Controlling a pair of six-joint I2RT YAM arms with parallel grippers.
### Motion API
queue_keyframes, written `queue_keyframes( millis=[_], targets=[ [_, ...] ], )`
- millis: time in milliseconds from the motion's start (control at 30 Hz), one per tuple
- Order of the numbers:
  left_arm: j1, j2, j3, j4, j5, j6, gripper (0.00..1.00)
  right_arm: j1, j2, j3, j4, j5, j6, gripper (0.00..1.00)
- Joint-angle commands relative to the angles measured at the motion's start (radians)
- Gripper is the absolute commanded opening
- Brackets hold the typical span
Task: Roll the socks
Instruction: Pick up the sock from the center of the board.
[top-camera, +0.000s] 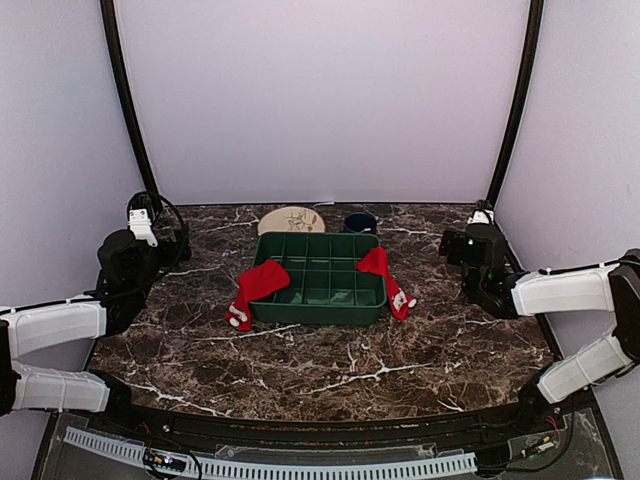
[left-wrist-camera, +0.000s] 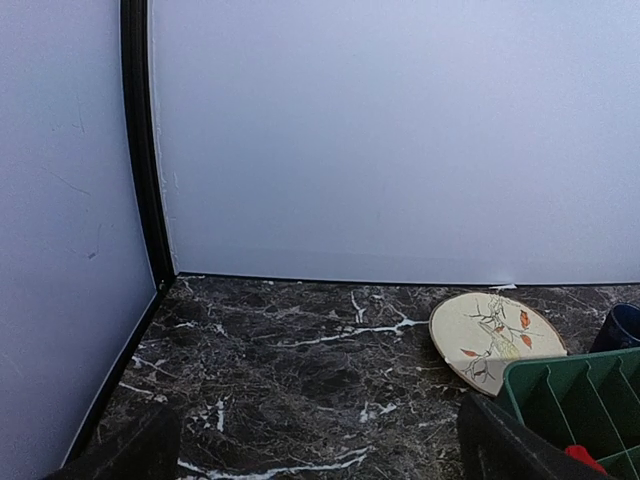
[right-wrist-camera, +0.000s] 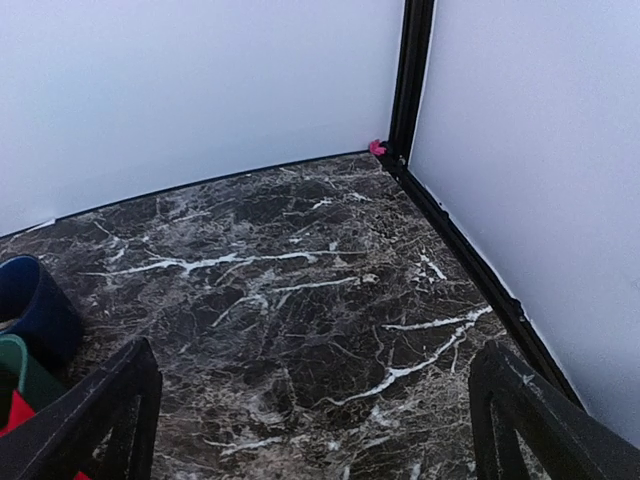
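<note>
One red sock (top-camera: 258, 285) droops over the left rim of the green divided tray (top-camera: 320, 302), the other sock (top-camera: 386, 276) over its right rim. Left gripper (left-wrist-camera: 315, 445) and right gripper (right-wrist-camera: 315, 405) gape wide, empty, well aside.

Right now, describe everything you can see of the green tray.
The green tray is a rectangular, plastic-looking box, split by a grid of dividers into open compartments. It sits flat near the middle of the dark marble table. A red sock drapes over its left rim and a second red sock over its right rim, both trailing down onto the table.
</note>
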Motion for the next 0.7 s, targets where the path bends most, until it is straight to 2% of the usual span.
queue_keyframes(
  millis=[0, 100, 267, 367, 533, 667],
  targets=[
    [-0.031, -0.064, 0.055, -0.103, -0.021, -0.017, 0.99, 0.047, 0.005, 0.091, -0.046, 0.133, -0.006, 1.0],
    [-0.082, -0.066, 0.091, -0.178, -0.016, -0.011, 0.99, 0.046, -0.006, 0.128, -0.071, 0.0, -0.019, 0.93],
    [-0.182, -0.065, 0.136, -0.299, 0.013, -0.016, 0.99, 0.049, -0.025, 0.207, -0.37, -0.178, 0.14, 0.86],
    [-0.245, -0.06, 0.15, -0.373, 0.022, -0.044, 0.99, 0.065, -0.055, 0.187, -0.505, -0.265, 0.272, 0.82],
    [-0.321, -0.056, 0.152, -0.455, 0.014, -0.077, 0.99, 0.104, -0.146, 0.084, -0.569, -0.399, 0.505, 0.74],
    [-0.344, -0.057, 0.148, -0.468, 0.036, -0.097, 0.97, 0.151, -0.139, 0.041, -0.588, -0.436, 0.654, 0.7]
  ],
)
